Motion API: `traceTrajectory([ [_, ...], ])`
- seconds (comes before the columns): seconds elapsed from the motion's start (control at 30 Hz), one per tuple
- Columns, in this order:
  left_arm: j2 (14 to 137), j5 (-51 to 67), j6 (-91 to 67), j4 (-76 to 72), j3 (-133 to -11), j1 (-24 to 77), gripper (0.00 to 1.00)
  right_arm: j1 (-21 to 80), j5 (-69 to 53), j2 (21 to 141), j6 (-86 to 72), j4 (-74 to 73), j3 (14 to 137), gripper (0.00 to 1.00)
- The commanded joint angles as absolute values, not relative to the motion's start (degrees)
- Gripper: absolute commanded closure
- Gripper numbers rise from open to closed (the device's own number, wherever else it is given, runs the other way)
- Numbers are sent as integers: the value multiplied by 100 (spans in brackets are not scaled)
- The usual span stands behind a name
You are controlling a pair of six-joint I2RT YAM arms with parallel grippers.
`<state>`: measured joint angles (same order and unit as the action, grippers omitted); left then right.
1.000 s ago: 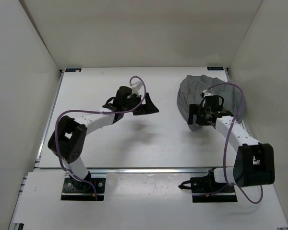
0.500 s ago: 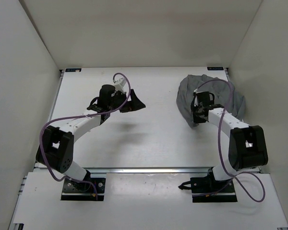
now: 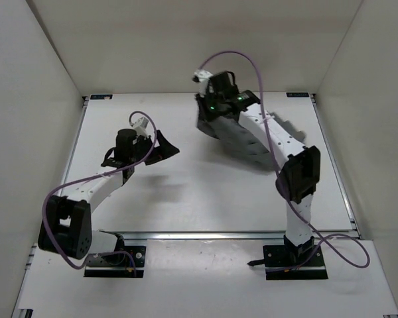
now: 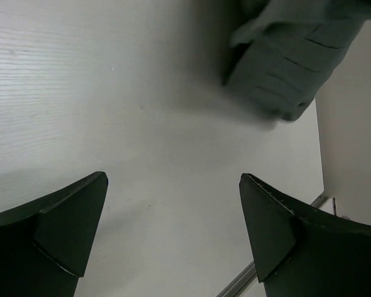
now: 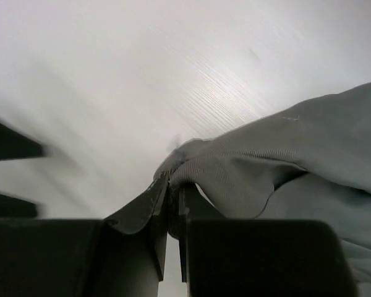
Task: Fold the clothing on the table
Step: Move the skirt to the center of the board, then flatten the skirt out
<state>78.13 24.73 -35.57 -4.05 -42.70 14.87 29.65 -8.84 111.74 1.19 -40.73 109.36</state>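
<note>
Along the near edge of the white table [image 3: 205, 199], both arm bases sit bolted beside the metal rail [image 3: 205, 234]. The left arm bends out over the left half of the tabletop, and the left gripper [image 3: 162, 147] hovers above bare surface with its jaws spread wide and nothing between them. In its wrist view the two black fingers [image 4: 68, 223] frame only white table, and a bunched end of the cloth lies farther off near the enclosure wall [image 4: 352, 154]. The right arm reaches up and across toward the far middle of the table. The right gripper [image 5: 173, 185] is pinched tight on a folded edge of the grey clothing [image 3: 242, 142]. The gripped edge is raised off the surface and the garment trails back from the claw under the arm's white links, towards the right side of the table. In the right wrist view the fabric drapes rightward from the closed fingertips in soft ridged folds.
</note>
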Motion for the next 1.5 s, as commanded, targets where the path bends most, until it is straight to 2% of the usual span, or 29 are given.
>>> traceTrajectory([
  [0.0,7095,2127,-3674,-282,-4079,1205,1,3542,-1570,11076,55,-4257,12576,100],
  [0.07,6787,2091,-3718,-150,-3965,915,1,3455,-1889,10734,-289,-3896,12700,100],
  [0.13,6471,2057,-3674,-36,-3938,704,1,3270,-1707,10339,-334,-3736,12622,100],
  [0.2,6311,2056,-3621,219,-4060,790,1,2964,-1521,9663,-272,-3377,11877,100],
  [0.33,5925,2311,-4024,-332,-3755,853,1,2243,-1670,8616,-509,-2683,9446,100],
  [0.5,5458,2259,-4201,-150,-3542,948,1,1750,-1897,7823,-1018,-1917,6518,100],
  [0.7,5519,2434,-4517,-228,-3068,1422,2,1653,-2013,7594,-1265,-1442,4924,100],
  [0.9,5923,2127,-5000,-412,-2603,2355,1,1486,-2163,7594,-1388,-1204,4571,100],
  [1.0,6169,2145,-5160,-774,-2469,2382,2,1354,-2162,7576,-1231,-1309,4675,100],
  [1.13,6389,1845,-4554,-80,-2628,2050,3,1099,-2232,7410,-1152,-1459,4641,100],
  [1.23,6521,2170,-4552,-508,-2391,1644,9,1046,-2259,7269,-1187,-1468,4605,100],
  [1.47,7434,2372,-4605,-1080,-2549,2065,7,1204,-2267,7251,-1318,-1477,4562,100],
])
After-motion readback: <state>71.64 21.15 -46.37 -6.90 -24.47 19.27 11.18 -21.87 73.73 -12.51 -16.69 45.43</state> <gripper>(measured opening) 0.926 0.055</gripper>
